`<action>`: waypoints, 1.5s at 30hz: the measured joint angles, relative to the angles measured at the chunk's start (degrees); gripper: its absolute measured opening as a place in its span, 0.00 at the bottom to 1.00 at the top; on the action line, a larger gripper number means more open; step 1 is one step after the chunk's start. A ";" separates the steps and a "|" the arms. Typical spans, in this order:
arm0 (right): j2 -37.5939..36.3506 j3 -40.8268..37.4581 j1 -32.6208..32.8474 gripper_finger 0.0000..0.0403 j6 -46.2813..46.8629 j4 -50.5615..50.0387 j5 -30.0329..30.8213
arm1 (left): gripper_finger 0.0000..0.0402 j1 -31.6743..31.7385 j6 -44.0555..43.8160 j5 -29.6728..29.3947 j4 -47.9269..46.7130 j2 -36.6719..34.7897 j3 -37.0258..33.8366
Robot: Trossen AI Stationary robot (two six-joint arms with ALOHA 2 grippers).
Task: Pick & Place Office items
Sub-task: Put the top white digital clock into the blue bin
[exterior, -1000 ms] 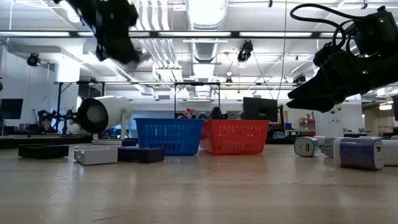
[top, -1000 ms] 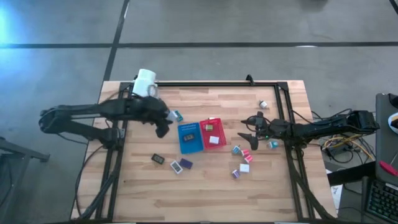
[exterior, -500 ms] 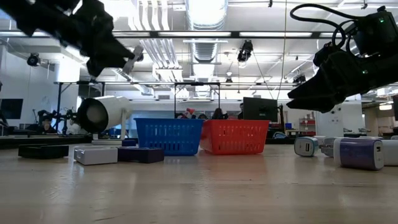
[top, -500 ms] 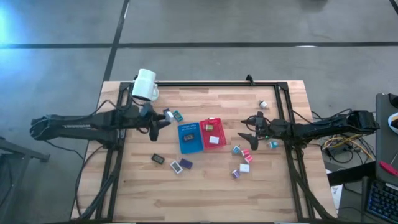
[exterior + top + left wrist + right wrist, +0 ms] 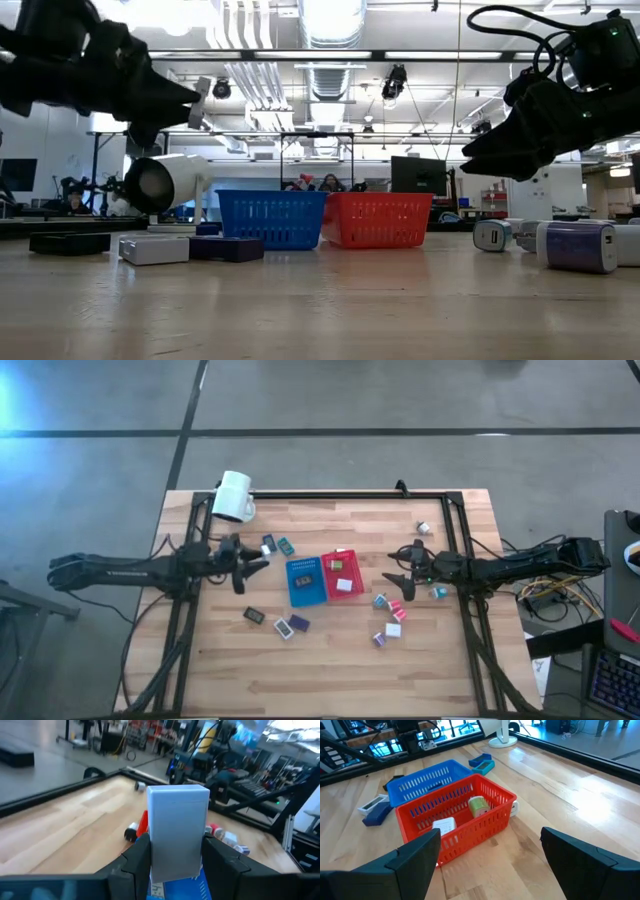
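The table point(image 5: 330, 660) carries most of the work undone. At frame centre, the blue tray point(image 5: 306, 582) holds one dark piece and the red tray point(image 5: 341, 573) two or three. About ten office items point(image 5: 391, 622) lie loose around them. Left of centre, the left hand point(image 5: 243, 564) is clamped on a pale flat piece point(image 5: 178, 827) (not yet binned). The right hand point(image 5: 402, 579) hangs apart, empty.

place: lab | cues: ceiling ducts point(image 5: 250, 70); equipment racks point(image 5: 315, 160)
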 joint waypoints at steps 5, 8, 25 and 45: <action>0.00 0.00 0.00 0.83 -0.08 0.02 0.13 | 0.36 -0.09 -0.30 0.00 3.14 0.04 -2.51; 0.00 0.00 0.00 0.83 -0.19 0.06 0.13 | 0.36 -0.09 -0.51 0.00 2.76 0.97 -1.63; 0.00 0.00 0.00 0.83 -0.68 0.07 0.13 | 0.36 -0.07 1.66 0.63 -5.10 22.65 12.06; 0.00 0.00 -0.01 0.83 0.26 -1.78 -0.07 | 0.36 -0.16 5.91 5.85 -25.12 39.60 32.19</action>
